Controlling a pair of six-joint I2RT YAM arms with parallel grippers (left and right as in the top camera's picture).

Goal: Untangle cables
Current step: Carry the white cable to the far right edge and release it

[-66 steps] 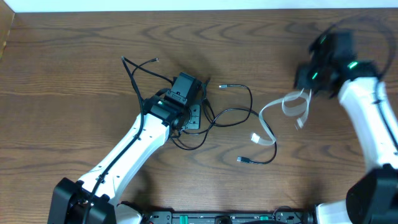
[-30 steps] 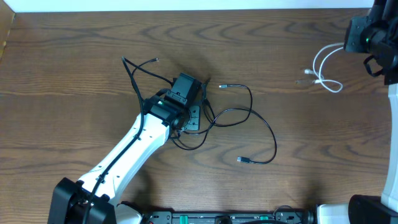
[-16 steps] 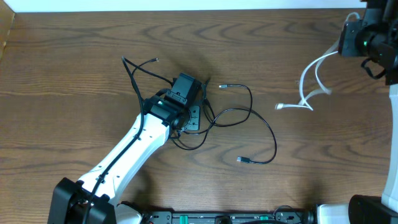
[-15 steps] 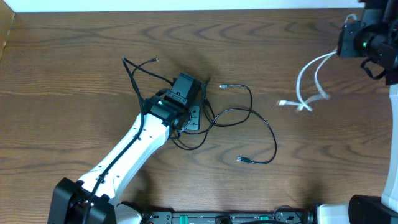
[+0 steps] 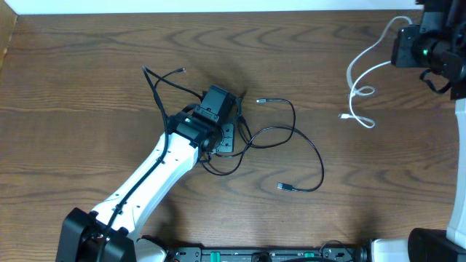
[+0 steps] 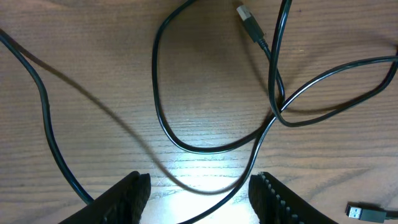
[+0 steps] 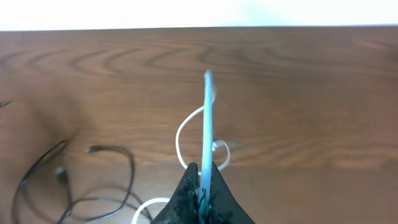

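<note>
Wood tabletop [image 5: 73, 109], broad bare left; left tool [image 6: 199, 186] open over central black cables [image 6: 154, 81]; right tool [image 7: 202, 186] grips white cable [image 7: 206, 118] far-right

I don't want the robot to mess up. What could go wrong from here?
The right gripper pinches the white cable by a thin bit, so it might slip out. The left gripper is open over the black cables, which cross each other; closing there could grab two strands and tighten the tangle.
</note>
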